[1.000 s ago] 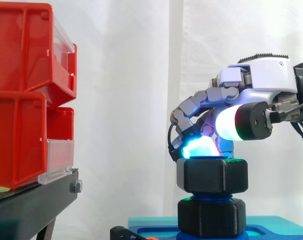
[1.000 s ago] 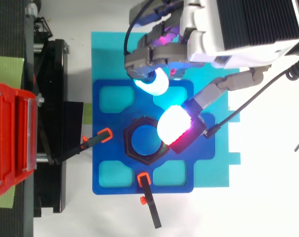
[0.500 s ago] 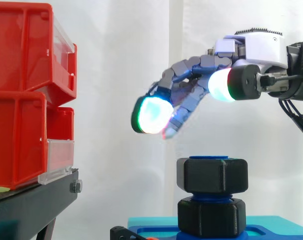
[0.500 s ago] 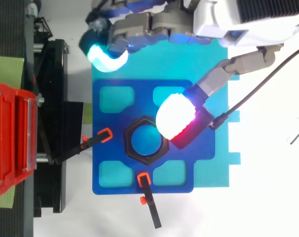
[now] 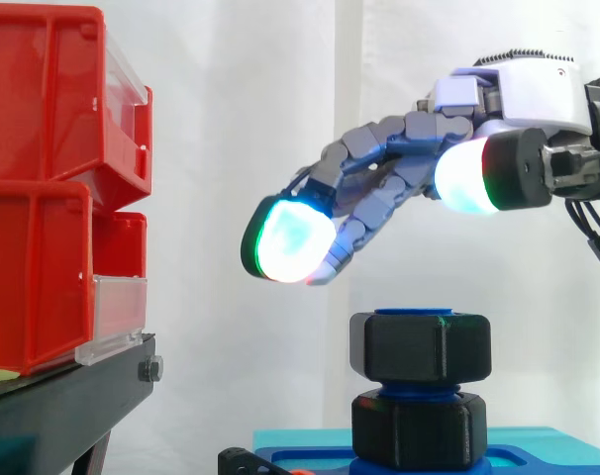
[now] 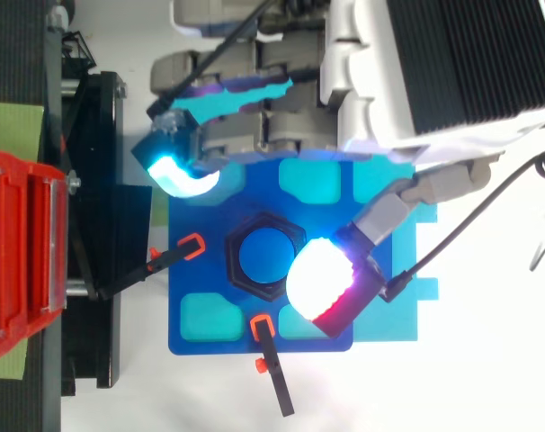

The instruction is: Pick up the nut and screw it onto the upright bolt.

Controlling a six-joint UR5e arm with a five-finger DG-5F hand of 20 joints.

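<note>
From the side, the hand (image 5: pixel 399 158) is now above the nut (image 5: pixel 421 348) with clear air between them. One second ago its fingers were curled down on the top of the nut. Then they lifted, and now they are stretched out and spread, holding nothing. The glowing fingertips (image 5: pixel 292 240) point down to the left, past the nut's edge. The nut has not moved: it sits on the upright bolt (image 5: pixel 415 314), whose blue top shows just over it. A gap remains between the nut and the black hexagon piece (image 5: pixel 419 430) under it.

From the top, the nut (image 6: pixel 232 256) is around the blue bolt (image 6: pixel 265 255), in the middle of the blue plate (image 6: pixel 192 342). The thumb pad (image 6: pixel 319 277) has shifted from the upper right of the nut to its lower right. The other fingers (image 6: pixel 245 139) reach across the far edge of the plate.

I judge that the nut is already threaded on and that the hand has let go after one turn. It is probably placing itself again for the next turn, because the gap below suggests that the nut is not yet fully down.
</note>
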